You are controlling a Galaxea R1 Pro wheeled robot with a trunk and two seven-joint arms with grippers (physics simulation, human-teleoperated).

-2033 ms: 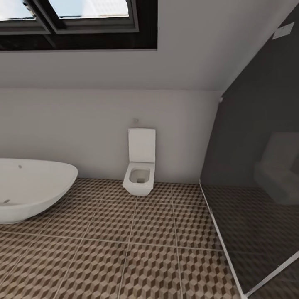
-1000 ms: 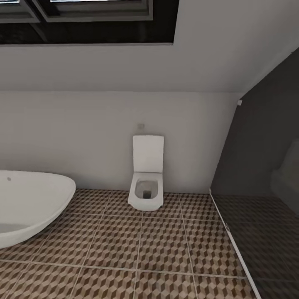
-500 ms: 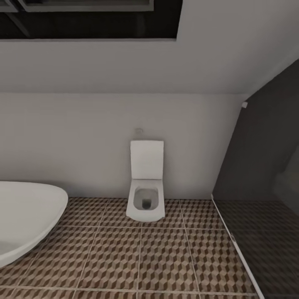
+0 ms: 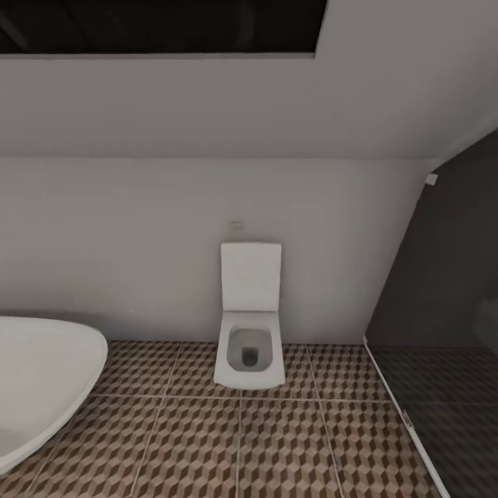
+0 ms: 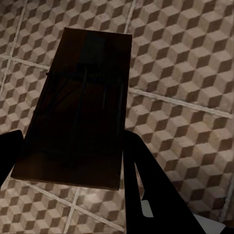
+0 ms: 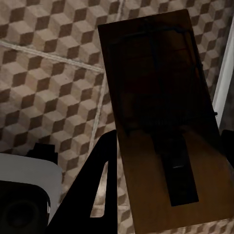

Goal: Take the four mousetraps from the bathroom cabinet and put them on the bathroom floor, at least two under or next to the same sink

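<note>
Between each gripper's fingers sits one mousetrap, both carried over the bathroom floor (image 4: 277,443). Left gripper (image 5: 73,161) is clamped on a mousetrap (image 5: 80,107); a black finger (image 5: 146,190) shows on one side of the board, the other finger at the frame edge. Right gripper (image 6: 161,185) grips the second mousetrap (image 6: 161,112), with one finger (image 6: 92,190) visible along its edge.

Risks:
- Grip looks to be on the thin board edges, so a jolt while the base drives could twist a trap out. A drop wherever it lands likely won't satisfy the sink condition.
- Sink isn't ahead. Head view has the toilet (image 4: 250,332) against the back wall, the bathtub (image 4: 41,380) to the left and a dark glass panel (image 4: 443,311) to the right. Releasing at this spot would put the traps near the wrong fixture.
- Traps are flat and small; letting go from height could make them bounce or flip.

Look of the traps: flat dark-brown rectangular boards, thin wire parts on top. The left one is in shadow, nearly black. The right one shows lighter wood grain at the near end and a dark bar along its length.
</note>
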